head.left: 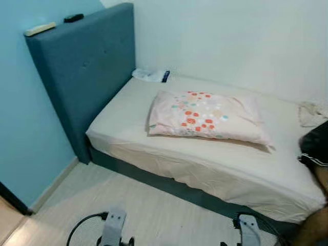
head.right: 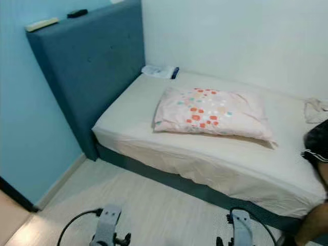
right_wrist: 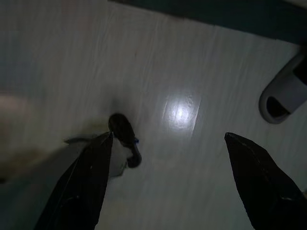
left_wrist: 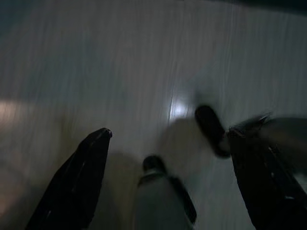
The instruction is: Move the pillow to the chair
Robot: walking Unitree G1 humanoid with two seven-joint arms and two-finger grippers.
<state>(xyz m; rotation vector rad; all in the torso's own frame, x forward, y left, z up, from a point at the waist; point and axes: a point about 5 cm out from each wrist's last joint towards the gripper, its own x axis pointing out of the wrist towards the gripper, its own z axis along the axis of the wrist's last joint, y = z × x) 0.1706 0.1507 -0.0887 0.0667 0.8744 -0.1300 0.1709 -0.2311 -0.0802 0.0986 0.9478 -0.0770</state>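
pale pink pillow with orange and teal dots (head.left: 205, 117) lies flat mid cream-sheeted bed (head.left: 154, 148). looks soft, light, floppy, so pinch near edge. left gripper (left_wrist: 172, 179), right gripper (right_wrist: 168, 182) released, over floor.

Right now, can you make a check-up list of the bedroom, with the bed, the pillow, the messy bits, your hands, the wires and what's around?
Surface: cream-sheeted bed, dark teal base.
Job's things: pale pink pillow with orange and teal squares lying flat mid-bed; chair not seen.
Clutter: white and blue bundle by the teal padded headboard; crumpled cream cloth at the far end; two small items on the headboard top.
Grippers: left gripper and right gripper open, above pale wood floor.
Cables: black cable looping by the left arm.
Surroundings: blue wall, white wall, a person's leg, grey slipper.
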